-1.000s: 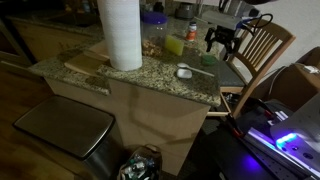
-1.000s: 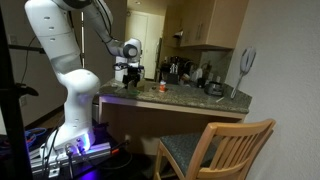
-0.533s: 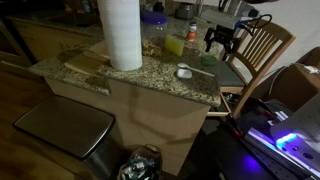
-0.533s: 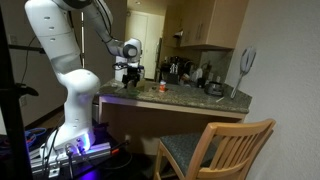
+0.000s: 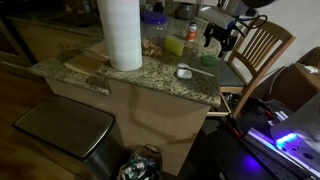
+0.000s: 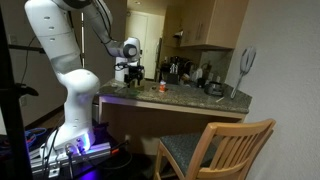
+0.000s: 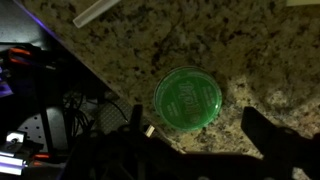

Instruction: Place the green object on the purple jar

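Note:
The green object (image 7: 188,99) is a small round bright green lid lying flat on the granite counter near its edge; it also shows in an exterior view (image 5: 208,59). My gripper (image 7: 200,135) hovers directly above it, open and empty, with a finger on each side. The gripper shows in both exterior views (image 5: 222,38) (image 6: 129,72). The purple jar (image 5: 154,18), see-through with a purple-blue lid, stands at the back of the counter, behind the paper towel roll.
A tall white paper towel roll (image 5: 121,33) stands mid-counter. A yellow-green block (image 5: 175,44) and a small white dish (image 5: 184,71) lie near the green object. A wooden chair (image 5: 262,50) stands beside the counter edge (image 7: 95,80). Bottles crowd the far counter (image 6: 185,72).
The gripper has risen slightly above the green object. The green object has not moved.

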`<state>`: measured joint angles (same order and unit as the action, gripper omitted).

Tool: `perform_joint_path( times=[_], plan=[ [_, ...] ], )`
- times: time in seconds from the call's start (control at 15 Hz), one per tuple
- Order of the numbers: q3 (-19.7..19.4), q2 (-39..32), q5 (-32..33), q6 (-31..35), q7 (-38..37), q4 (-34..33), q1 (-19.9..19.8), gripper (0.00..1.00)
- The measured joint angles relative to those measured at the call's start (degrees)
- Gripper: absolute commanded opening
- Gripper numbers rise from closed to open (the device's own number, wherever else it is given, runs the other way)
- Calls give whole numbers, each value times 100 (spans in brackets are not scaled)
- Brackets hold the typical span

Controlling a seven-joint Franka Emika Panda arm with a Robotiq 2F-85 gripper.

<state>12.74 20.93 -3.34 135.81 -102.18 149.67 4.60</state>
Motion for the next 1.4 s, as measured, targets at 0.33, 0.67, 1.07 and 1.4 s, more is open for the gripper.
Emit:
perform_joint_path(
  times=[0.33,0.67,1.07,1.4],
  plan=[
    [11,0,31,0,-55,2,-5,100],
    [12,1,47,-384,-348,-10,-3,100],
    [12,1,7,-583,-556,-27,0,100],
    [7,-22,-15,-810,-557,-70,-3,100]
  ],
)
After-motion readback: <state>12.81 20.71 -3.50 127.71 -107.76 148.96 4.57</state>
